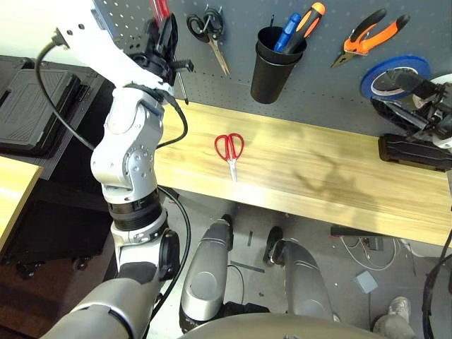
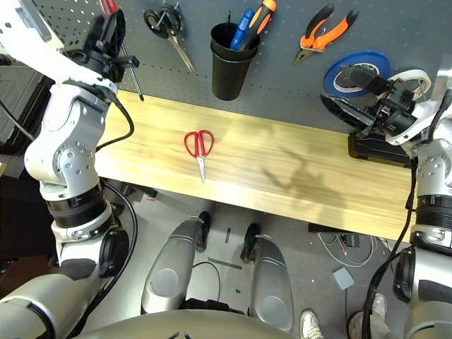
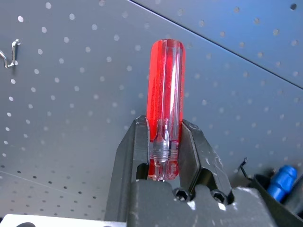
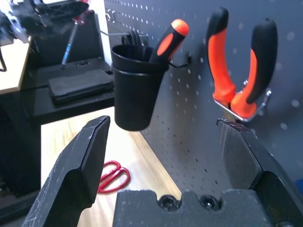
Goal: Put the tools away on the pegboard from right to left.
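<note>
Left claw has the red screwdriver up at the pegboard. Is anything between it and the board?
Nothing visible. The left claw grips the red-handled screwdriver, and bare pegboard lies behind it. The black-handled scissors and black cup hang off to its right.

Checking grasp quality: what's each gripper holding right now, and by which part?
Left gripper holds the red-handled screwdriver, fingers clamped on the clear lower end of its handle. Right gripper is open and holds nothing.
</note>
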Tool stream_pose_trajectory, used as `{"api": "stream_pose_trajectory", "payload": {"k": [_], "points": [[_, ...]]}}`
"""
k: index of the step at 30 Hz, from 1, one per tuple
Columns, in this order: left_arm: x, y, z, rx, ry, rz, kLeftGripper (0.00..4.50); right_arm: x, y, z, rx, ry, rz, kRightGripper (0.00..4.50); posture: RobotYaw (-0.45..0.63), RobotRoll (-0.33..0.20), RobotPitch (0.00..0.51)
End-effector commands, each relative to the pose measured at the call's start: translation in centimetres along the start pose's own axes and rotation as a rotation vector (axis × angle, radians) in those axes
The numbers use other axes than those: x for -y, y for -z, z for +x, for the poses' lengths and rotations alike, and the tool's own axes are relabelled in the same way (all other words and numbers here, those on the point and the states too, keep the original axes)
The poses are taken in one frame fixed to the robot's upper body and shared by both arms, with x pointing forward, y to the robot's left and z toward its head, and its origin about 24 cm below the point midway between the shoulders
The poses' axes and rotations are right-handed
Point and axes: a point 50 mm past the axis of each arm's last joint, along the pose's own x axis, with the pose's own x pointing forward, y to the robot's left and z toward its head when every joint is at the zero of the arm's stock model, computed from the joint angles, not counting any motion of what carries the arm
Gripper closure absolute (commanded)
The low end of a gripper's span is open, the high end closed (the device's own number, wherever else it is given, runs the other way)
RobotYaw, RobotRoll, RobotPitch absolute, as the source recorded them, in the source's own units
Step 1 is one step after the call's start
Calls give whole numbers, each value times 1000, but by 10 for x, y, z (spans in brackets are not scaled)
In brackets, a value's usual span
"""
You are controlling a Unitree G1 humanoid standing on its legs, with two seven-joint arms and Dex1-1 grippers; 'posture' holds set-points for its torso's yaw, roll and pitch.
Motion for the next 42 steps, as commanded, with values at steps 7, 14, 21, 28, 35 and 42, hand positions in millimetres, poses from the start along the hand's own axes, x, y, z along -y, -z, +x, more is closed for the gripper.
{"api": "stream_pose_trajectory", "payload": {"k": [7,14,21,28,35,42], "points": [[25,-35,28,128,40,-70,3620,-5,-5,2,24,-4,23,0,177,0,262],[47,-42,47,176,85,-139,3620,-8,-1,8,37,-13,26,0,175,0,256],[73,-43,65,205,136,-181,3620,-11,2,12,40,-10,19,0,165,0,254],[97,-30,77,188,196,-196,3620,-12,5,13,30,17,-4,0,147,0,258],[108,-11,80,176,224,-101,3620,-12,7,12,17,33,-31,0,136,0,267],[116,10,75,143,256,-40,3620,-12,8,15,18,40,-51,0,131,0,272]]}}
